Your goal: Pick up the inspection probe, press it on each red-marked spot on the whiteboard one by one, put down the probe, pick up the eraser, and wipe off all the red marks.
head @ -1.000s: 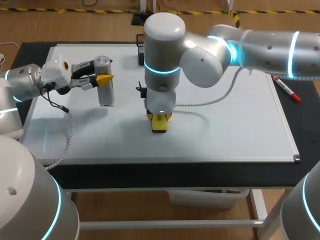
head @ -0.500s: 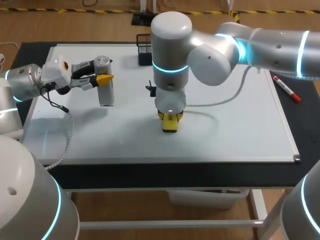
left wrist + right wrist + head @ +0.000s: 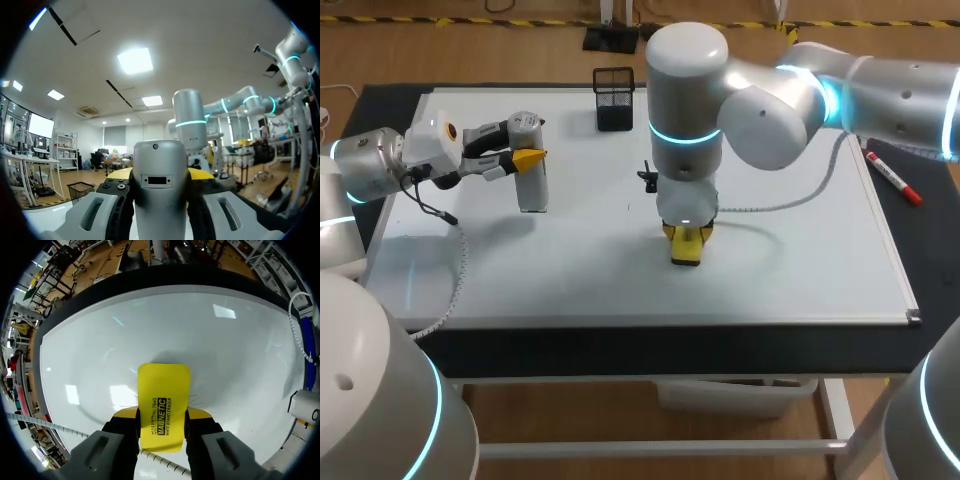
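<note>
The whiteboard [image 3: 800,250] covers most of the table and no red marks show on it. My left gripper [image 3: 525,158] is at the board's left, shut on the grey inspection probe [image 3: 532,190], which hangs upright with its lower end above the board. In the left wrist view the probe [image 3: 160,195] fills the gap between the fingers of that gripper [image 3: 160,176]. My right gripper [image 3: 686,238] points down near the board's middle, shut on the yellow eraser [image 3: 686,252], which is pressed flat on the board. The right wrist view shows the eraser [image 3: 163,402] clamped in the gripper [image 3: 163,415] over clean whiteboard [image 3: 175,330].
A black mesh cup [image 3: 614,98] stands at the board's far edge. A red marker [image 3: 892,178] lies on the black table just past the board's right edge. The front edge of the board runs well clear of the eraser.
My right arm has slid to the right across the board with the eraser in its grip. The left arm and the probe have not moved.
</note>
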You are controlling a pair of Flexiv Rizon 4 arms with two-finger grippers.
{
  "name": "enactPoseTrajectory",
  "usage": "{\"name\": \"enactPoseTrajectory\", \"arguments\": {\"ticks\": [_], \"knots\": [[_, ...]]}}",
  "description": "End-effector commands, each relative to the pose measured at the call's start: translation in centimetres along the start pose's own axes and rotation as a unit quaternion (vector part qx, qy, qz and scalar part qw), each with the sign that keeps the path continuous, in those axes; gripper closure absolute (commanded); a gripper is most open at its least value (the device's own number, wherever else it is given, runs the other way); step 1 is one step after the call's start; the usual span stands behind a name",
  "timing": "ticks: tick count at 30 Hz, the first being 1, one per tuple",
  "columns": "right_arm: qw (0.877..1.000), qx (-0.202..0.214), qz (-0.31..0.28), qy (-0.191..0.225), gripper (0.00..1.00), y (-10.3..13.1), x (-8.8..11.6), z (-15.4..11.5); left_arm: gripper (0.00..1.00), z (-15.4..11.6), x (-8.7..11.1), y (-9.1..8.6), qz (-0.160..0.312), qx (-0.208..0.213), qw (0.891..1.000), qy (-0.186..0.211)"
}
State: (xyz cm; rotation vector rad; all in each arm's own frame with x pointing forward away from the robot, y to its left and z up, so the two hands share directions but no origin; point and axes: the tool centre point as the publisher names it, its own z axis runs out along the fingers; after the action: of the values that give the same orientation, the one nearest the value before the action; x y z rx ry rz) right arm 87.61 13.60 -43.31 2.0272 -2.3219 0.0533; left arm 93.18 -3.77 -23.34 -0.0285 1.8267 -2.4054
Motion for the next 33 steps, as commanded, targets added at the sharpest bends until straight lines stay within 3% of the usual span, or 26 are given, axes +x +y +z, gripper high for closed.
{"name": "enactPoseTrajectory", "arguments": {"ticks": [1,12,20,33], "knots": [[1.000,0.003,0.003,-0.001,1.00,0.0,1.2,1.2,1.00,0.1,0.0,0.0,0.001,0.001,1.000,0.000],[1.000,-0.008,0.001,-0.005,1.00,-0.4,2.3,-0.6,1.00,0.1,0.0,0.0,0.001,0.001,1.000,0.000],[1.000,0.007,0.000,-0.009,1.00,-1.2,3.3,-2.6,1.00,0.1,0.0,0.0,0.001,0.001,1.000,0.000],[1.000,0.007,0.000,-0.009,1.00,-1.2,3.3,-2.6,1.00,0.1,0.0,0.0,0.001,0.001,1.000,0.000]]}}
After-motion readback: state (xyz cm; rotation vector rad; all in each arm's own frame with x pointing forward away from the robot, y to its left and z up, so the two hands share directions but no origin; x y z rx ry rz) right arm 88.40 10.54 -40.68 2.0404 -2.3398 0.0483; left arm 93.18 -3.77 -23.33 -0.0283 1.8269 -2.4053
